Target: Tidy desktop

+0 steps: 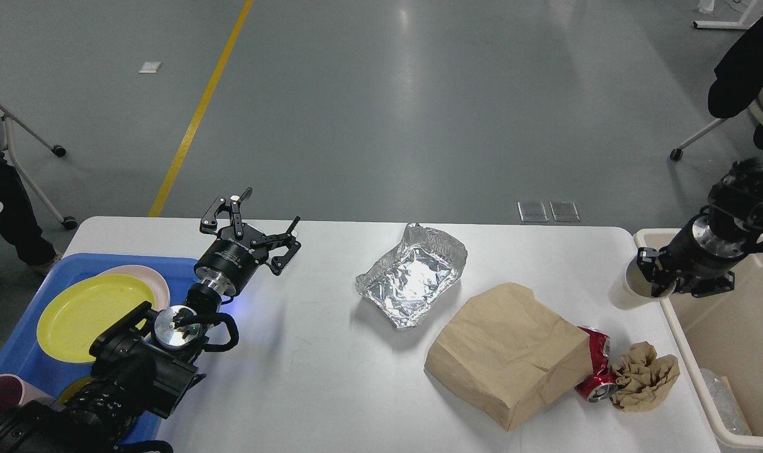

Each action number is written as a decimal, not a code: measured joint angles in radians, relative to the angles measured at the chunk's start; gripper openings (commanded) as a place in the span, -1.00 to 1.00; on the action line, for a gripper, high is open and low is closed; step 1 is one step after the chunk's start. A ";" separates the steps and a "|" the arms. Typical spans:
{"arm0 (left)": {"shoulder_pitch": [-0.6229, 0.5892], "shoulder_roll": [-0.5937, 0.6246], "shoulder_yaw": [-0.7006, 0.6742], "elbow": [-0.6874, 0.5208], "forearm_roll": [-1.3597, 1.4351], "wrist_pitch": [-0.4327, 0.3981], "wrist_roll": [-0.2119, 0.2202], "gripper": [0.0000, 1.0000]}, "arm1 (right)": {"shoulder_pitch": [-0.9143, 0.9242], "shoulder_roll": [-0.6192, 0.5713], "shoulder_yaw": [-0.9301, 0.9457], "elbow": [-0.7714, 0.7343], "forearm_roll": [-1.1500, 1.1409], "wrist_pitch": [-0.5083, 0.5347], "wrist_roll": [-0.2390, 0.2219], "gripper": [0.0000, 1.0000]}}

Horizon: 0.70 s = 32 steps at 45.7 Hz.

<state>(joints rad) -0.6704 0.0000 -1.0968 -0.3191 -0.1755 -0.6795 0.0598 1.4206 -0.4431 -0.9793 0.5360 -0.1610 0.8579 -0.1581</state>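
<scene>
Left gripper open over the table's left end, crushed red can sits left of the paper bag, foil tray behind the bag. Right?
Not quite. In the head view the crushed red can sits right of the paper bag, partly tucked behind its corner. The rest holds: left gripper open over the desktop, foil tray behind the bag.

Glossy grey floor [381, 107], yellow line [199, 113]

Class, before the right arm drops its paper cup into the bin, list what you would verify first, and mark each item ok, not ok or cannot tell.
1. Right gripper holds the paper cup: ok.
2. Cup is over the beige bin: not ok; it hangs beside the rim, over the desktop.
3. Cup is empty: cannot tell.
4. Bin has room: ok.
5. Left gripper is open and away from the bin: ok.
6. Foil tray, paper bag, red can and crumpled paper are out of the way: ok.
</scene>
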 measured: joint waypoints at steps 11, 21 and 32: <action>0.000 0.000 0.000 0.000 0.000 0.000 0.000 0.94 | 0.204 -0.067 -0.006 0.001 -0.013 0.096 -0.008 -1.00; 0.000 0.000 0.000 0.000 0.000 0.000 0.000 0.94 | 0.391 -0.096 -0.059 -0.010 -0.022 0.102 -0.010 -1.00; 0.000 0.000 0.000 0.000 0.000 0.000 0.000 0.94 | 0.421 -0.131 -0.077 -0.084 -0.058 0.102 -0.011 -1.00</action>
<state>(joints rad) -0.6704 0.0000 -1.0968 -0.3190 -0.1754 -0.6795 0.0598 1.8416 -0.5745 -1.0567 0.4516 -0.2193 0.9601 -0.1688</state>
